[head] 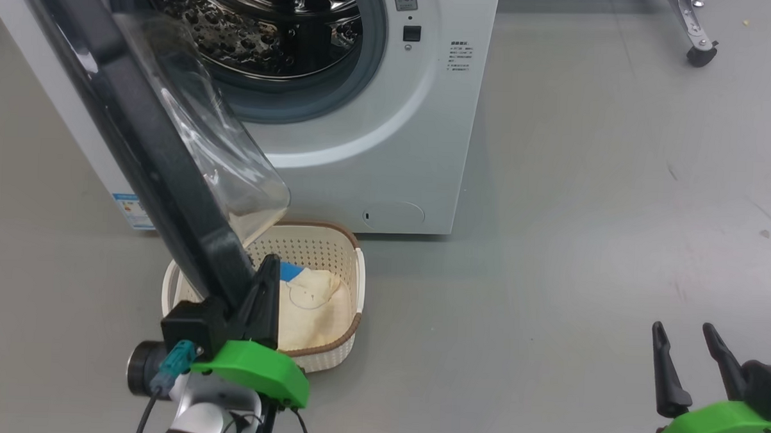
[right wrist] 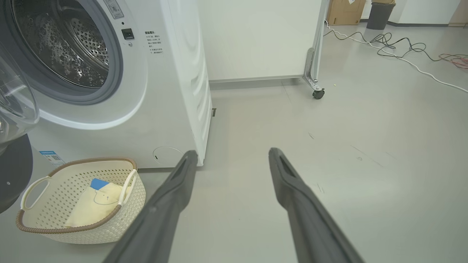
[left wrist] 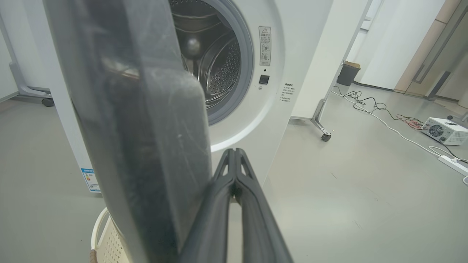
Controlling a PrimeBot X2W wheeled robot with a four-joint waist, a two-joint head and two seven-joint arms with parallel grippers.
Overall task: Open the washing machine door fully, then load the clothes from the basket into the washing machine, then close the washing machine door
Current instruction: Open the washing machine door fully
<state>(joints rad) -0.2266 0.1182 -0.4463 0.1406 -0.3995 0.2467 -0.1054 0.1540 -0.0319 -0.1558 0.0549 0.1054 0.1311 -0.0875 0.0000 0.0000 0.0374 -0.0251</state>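
The white washing machine [head: 375, 145] stands with its steel drum [head: 264, 26] exposed. The washing machine door [head: 151, 144], black-rimmed with a clear glass bowl, swings out to the left over the basket [head: 333, 243]. My left gripper [head: 270, 264] is shut with nothing in it, its fingers lying along the inner side of the door's lower edge [left wrist: 146, 153]. In the left wrist view the left gripper [left wrist: 234, 151] sits just right of that edge. The clothes [head: 312, 303], cream with a blue patch, lie in the basket [right wrist: 84, 160]. My right gripper [head: 683, 329] hangs open and empty over bare floor, right of the basket.
A white panel on a castor leg [right wrist: 317, 91] stands right of the machine. Cables [left wrist: 369, 106], a power strip [left wrist: 453, 164] and a grey fan box [left wrist: 444, 131] lie on the floor far right. A dark bin [left wrist: 347, 73] sits by the wall.
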